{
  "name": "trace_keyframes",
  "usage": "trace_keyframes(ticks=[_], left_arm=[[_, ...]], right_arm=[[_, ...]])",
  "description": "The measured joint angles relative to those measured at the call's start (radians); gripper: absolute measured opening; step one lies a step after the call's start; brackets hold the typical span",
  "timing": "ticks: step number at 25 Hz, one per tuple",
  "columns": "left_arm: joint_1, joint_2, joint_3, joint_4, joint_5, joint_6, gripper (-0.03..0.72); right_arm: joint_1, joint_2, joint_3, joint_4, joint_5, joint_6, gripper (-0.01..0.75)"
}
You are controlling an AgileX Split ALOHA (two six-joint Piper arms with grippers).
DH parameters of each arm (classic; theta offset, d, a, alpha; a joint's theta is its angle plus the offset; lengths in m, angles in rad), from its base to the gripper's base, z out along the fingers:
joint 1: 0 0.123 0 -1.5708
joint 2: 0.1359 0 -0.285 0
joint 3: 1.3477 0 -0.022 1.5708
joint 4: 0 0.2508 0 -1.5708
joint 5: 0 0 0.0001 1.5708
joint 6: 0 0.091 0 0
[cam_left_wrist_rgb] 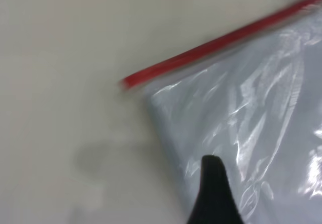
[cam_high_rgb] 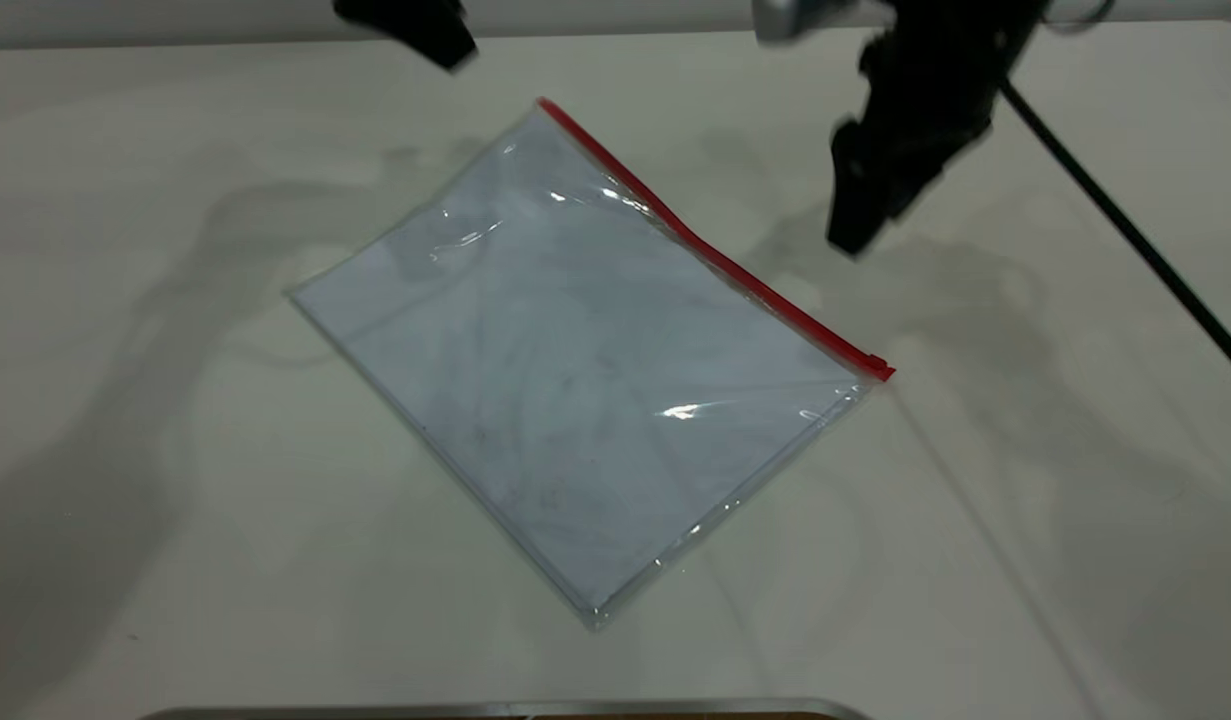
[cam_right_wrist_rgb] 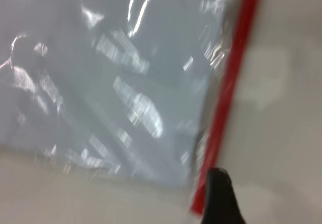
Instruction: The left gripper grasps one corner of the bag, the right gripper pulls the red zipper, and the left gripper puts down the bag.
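Observation:
The bag (cam_high_rgb: 585, 370) lies flat on the white table, a clear pouch with a pale sheet inside. Its red zipper (cam_high_rgb: 715, 255) runs along the far-right long edge, from the far corner of the bag (cam_high_rgb: 543, 104) to the near-right end (cam_high_rgb: 880, 366), where the red is slightly thicker. My left gripper (cam_high_rgb: 415, 30) hangs at the exterior view's top edge, above and behind the far corner. The left wrist view shows the red strip's far end (cam_left_wrist_rgb: 128, 80) and the pouch (cam_left_wrist_rgb: 251, 133) below it. My right gripper (cam_high_rgb: 860, 215) hovers beside the zipper, to its right, holding nothing. The right wrist view shows the red strip (cam_right_wrist_rgb: 226, 98).
The right arm's black cable (cam_high_rgb: 1125, 225) slants across the table's right side. A metal edge (cam_high_rgb: 495, 709) runs along the exterior view's bottom. Bare table (cam_high_rgb: 175, 500) lies left of the bag.

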Motion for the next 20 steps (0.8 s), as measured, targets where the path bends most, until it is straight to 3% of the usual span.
trace_keyframes(ticks=[4,9,17,20], left_arm=[[0.0,-0.126,0.0,0.147,-0.005,-0.271,0.617],[0.0,-0.319,0.0,0.29,0.079,-0.498,0.608],[0.0,-0.626,0.0,0.51,0.276,-0.844,0.59],[0.0,-0.719,0.0,0.575,0.278,-0.942,0.59]], right_arm=[[0.0,-0.06,-0.111,-0.002,0.083,0.012,0.534],[-0.001,-0.252,-0.224,-0.034,0.185,0.07,0.534],[-0.001,-0.674,-0.249,-0.18,0.34,0.285,0.535],[-0.001,-0.841,-0.249,-0.228,0.41,0.364,0.535]])
